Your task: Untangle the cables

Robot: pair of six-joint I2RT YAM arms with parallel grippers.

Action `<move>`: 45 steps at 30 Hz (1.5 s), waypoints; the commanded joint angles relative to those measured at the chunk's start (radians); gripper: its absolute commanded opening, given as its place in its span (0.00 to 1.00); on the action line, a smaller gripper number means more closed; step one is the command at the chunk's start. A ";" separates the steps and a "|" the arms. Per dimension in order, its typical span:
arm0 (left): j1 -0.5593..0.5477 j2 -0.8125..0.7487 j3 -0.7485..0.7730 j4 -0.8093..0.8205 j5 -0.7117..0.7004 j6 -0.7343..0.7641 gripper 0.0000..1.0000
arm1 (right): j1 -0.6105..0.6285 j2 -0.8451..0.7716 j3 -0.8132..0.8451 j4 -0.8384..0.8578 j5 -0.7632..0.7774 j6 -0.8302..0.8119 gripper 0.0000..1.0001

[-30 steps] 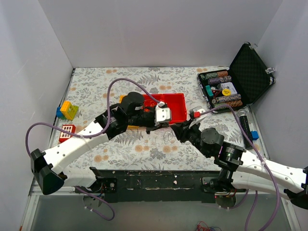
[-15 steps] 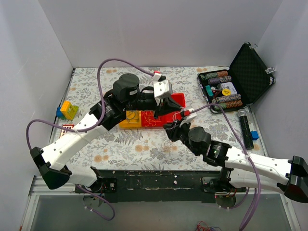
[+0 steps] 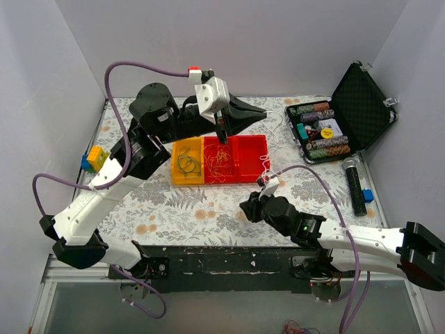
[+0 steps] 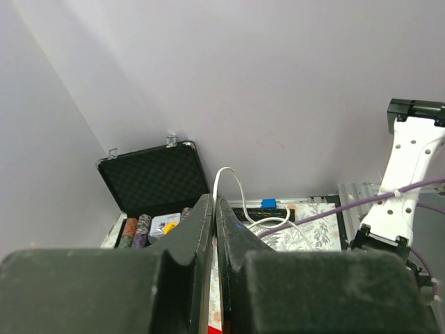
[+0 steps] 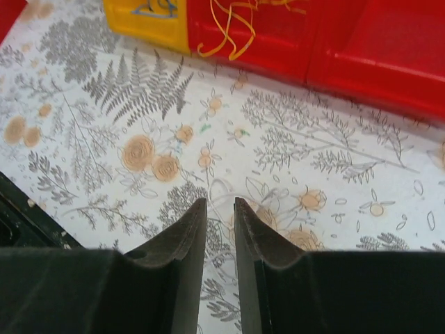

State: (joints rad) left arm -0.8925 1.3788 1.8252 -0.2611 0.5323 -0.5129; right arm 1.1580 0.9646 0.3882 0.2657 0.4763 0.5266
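Note:
My left gripper (image 3: 263,113) is raised above the red tray (image 3: 249,167), pointing right. It is shut on a thin white cable (image 3: 270,142) that hangs from its tip down towards the tray's right end. In the left wrist view the jaws (image 4: 215,200) are pressed together and the white cable (image 4: 233,182) loops out from their tip. Yellow-orange wires (image 3: 217,158) lie tangled in the red tray, also in the right wrist view (image 5: 233,28). Greenish wires (image 3: 186,161) lie in the yellow tray (image 3: 177,178). My right gripper (image 3: 243,209) is low over the cloth in front of the tray. Its jaws (image 5: 220,203) stand a narrow gap apart over faint thin loops.
An open black case (image 3: 361,104) with rolls of chips (image 3: 316,129) stands at the back right. A black cylinder (image 3: 354,184) lies in front of it. Toy blocks (image 3: 97,160) sit at the left edge. White walls close the left, back and right.
My left arm has risen up and back from the trays, drawing the white cable up with it. My right gripper has moved down towards the table.

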 commanded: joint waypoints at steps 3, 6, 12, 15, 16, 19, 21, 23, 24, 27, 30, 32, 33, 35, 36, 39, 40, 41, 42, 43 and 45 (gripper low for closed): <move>-0.003 0.011 0.023 0.002 -0.066 0.048 0.00 | -0.001 0.010 -0.045 0.037 -0.041 0.073 0.31; -0.003 0.003 -0.042 0.016 -0.144 0.077 0.00 | -0.001 -0.016 -0.043 -0.012 -0.027 0.073 0.35; -0.002 0.000 -0.308 0.175 -0.418 0.129 0.00 | 0.000 -0.061 -0.110 0.001 -0.056 0.101 0.46; -0.003 0.037 -0.389 0.243 -0.477 0.155 0.00 | 0.009 -0.108 -0.117 -0.081 -0.033 0.141 0.47; -0.002 0.054 -0.403 0.255 -0.488 0.155 0.00 | 0.014 -0.142 -0.127 -0.103 -0.019 0.150 0.47; 0.000 0.100 -0.428 0.319 -0.494 0.172 0.00 | 0.017 -0.300 -0.170 -0.178 0.022 0.182 0.45; 0.000 0.130 -0.443 0.364 -0.508 0.192 0.00 | 0.017 -0.412 -0.192 -0.236 0.048 0.202 0.43; 0.007 0.170 -0.442 0.369 -0.508 0.203 0.00 | 0.017 -0.512 -0.201 -0.304 0.074 0.214 0.42; 0.012 0.186 -0.443 0.373 -0.505 0.209 0.00 | 0.017 -0.556 -0.201 -0.336 0.087 0.220 0.41; 0.027 0.226 -0.457 0.393 -0.503 0.229 0.00 | 0.017 -0.636 -0.184 -0.419 0.119 0.230 0.41; 0.046 0.259 -0.458 0.416 -0.515 0.240 0.00 | 0.017 -0.662 -0.157 -0.476 0.146 0.233 0.41; 0.058 0.281 -0.458 0.421 -0.516 0.247 0.00 | 0.017 -0.668 -0.144 -0.494 0.157 0.231 0.41; 0.063 0.295 -0.458 0.421 -0.517 0.254 0.00 | 0.017 -0.667 -0.138 -0.497 0.159 0.227 0.41; 0.067 0.321 -0.461 0.431 -0.517 0.267 0.00 | 0.017 -0.665 -0.126 -0.502 0.162 0.224 0.41; 0.072 0.333 -0.461 0.436 -0.519 0.272 0.00 | 0.017 -0.665 -0.124 -0.503 0.163 0.222 0.41; 0.081 0.371 -0.443 0.442 -0.519 0.281 0.00 | 0.017 -0.664 -0.120 -0.500 0.165 0.220 0.40; 0.083 0.385 -0.437 0.447 -0.519 0.283 0.00 | 0.017 -0.664 -0.120 -0.500 0.166 0.220 0.40; 0.087 0.393 -0.434 0.457 -0.519 0.286 0.00 | 0.017 -0.665 -0.118 -0.497 0.165 0.222 0.40; 0.087 0.400 -0.434 0.464 -0.549 0.292 0.00 | 0.017 -0.664 -0.121 -0.496 0.165 0.220 0.40; 0.090 0.407 -0.437 0.473 -0.557 0.298 0.00 | 0.017 -0.665 -0.120 -0.496 0.165 0.220 0.40; 0.092 0.414 -0.445 0.496 -0.571 0.315 0.00 | 0.017 -0.664 -0.120 -0.493 0.162 0.220 0.40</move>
State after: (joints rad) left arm -0.8089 1.8011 1.3708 0.1699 0.0078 -0.2386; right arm 1.1683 0.3073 0.2218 -0.2386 0.6075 0.7387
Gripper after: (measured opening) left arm 0.018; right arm 0.403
